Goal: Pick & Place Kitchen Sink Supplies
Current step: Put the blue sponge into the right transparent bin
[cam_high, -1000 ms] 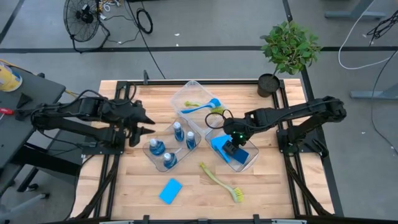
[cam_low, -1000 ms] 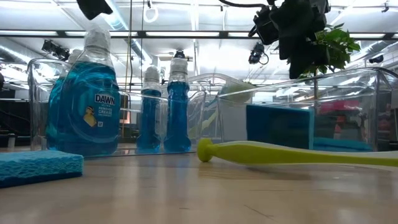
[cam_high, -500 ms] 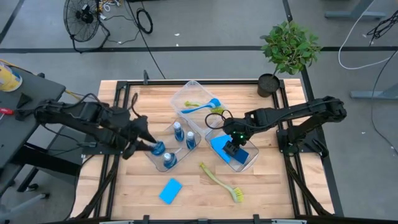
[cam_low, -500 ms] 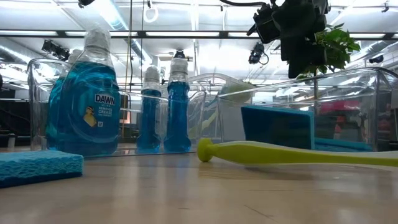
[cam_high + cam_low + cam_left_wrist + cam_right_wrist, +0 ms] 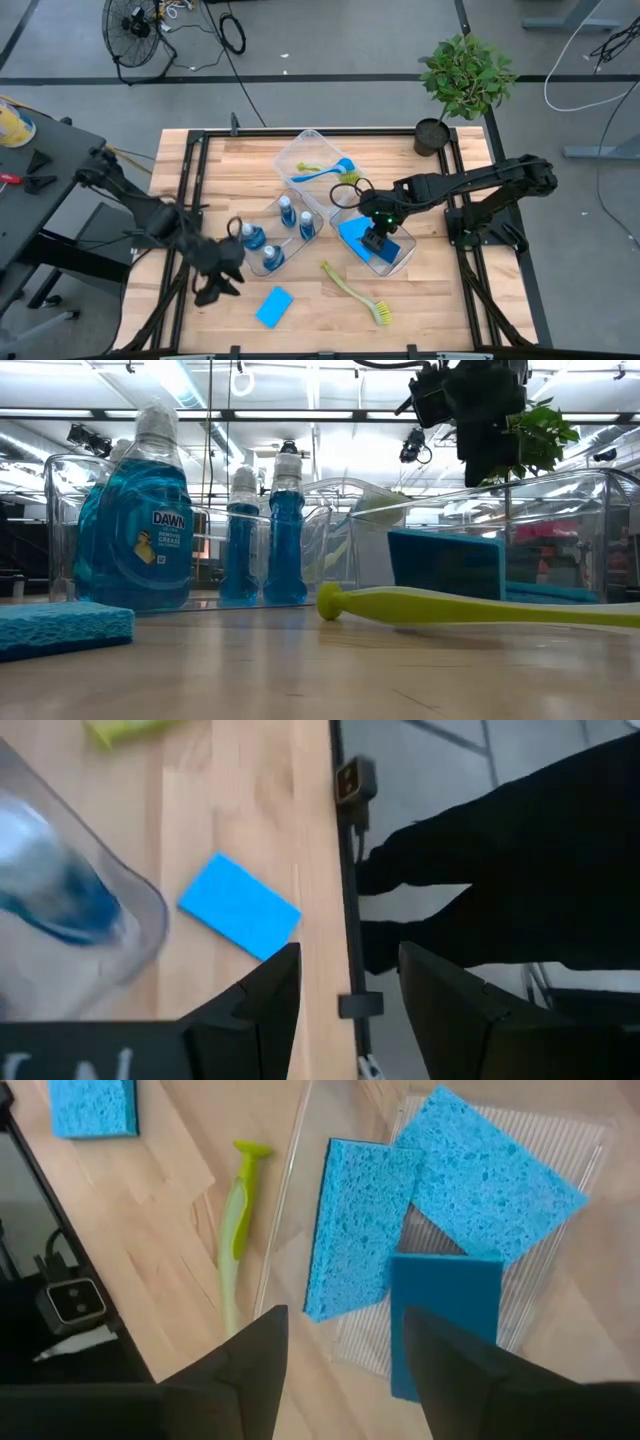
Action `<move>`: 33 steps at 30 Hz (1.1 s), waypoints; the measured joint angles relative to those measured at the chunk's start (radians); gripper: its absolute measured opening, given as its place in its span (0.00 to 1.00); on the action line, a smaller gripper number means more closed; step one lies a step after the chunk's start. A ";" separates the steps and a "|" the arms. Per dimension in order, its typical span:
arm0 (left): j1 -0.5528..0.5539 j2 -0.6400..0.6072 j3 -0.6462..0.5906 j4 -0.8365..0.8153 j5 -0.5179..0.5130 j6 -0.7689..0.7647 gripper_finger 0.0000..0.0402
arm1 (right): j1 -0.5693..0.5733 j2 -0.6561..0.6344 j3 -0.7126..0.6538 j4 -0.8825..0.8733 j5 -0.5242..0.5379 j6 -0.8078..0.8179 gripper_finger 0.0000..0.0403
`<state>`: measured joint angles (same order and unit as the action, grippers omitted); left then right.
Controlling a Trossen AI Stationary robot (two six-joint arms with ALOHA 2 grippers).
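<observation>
1. Left gripper [image 5: 213, 287] empty, fingers apart, beside loose light-blue sponge [image 5: 274, 306]: centre over it, descend square.
2. Right gripper [image 5: 372, 238] parted, empty, above sponge bin [image 5: 404, 259]; keep clear.

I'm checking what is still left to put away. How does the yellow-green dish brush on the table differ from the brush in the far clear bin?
The yellow-green dish brush lies loose on the bare wood, near the front edge; the blue brush lies inside the far clear bin. The loose one is yellow-green all over; the binned one is blue from handle to head. Both lie flat and no gripper touches either.
</observation>
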<state>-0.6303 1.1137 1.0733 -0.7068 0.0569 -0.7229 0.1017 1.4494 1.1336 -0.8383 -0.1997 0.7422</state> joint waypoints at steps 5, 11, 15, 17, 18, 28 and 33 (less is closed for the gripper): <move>-0.084 0.075 0.000 0.002 -0.029 -0.217 0.43 | 0.001 0.000 0.000 0.000 0.000 -0.063 0.49; -0.150 0.127 0.000 0.046 -0.038 -0.475 0.43 | 0.001 0.000 0.000 0.000 0.000 -0.163 0.49; -0.177 0.147 0.000 0.111 -0.073 -0.604 0.43 | 0.001 0.000 0.000 0.000 0.000 -0.232 0.49; -0.187 0.160 0.000 0.137 -0.086 -0.656 0.43 | 0.001 0.000 0.000 0.000 0.000 -0.267 0.49; -0.191 0.166 0.000 0.143 -0.088 -0.679 0.43 | 0.001 0.000 0.000 0.000 0.000 -0.282 0.49; -0.211 0.289 0.000 0.152 -0.114 -0.804 0.43 | 0.001 0.000 0.000 0.000 0.000 -0.376 0.49; -0.198 0.375 0.000 0.147 -0.114 -0.852 0.43 | 0.000 0.000 0.000 0.000 0.000 -0.388 0.49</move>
<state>-0.8288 1.4892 1.0733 -0.5594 -0.0570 -1.5752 0.1020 1.4494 1.1336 -0.8387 -0.1997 0.3541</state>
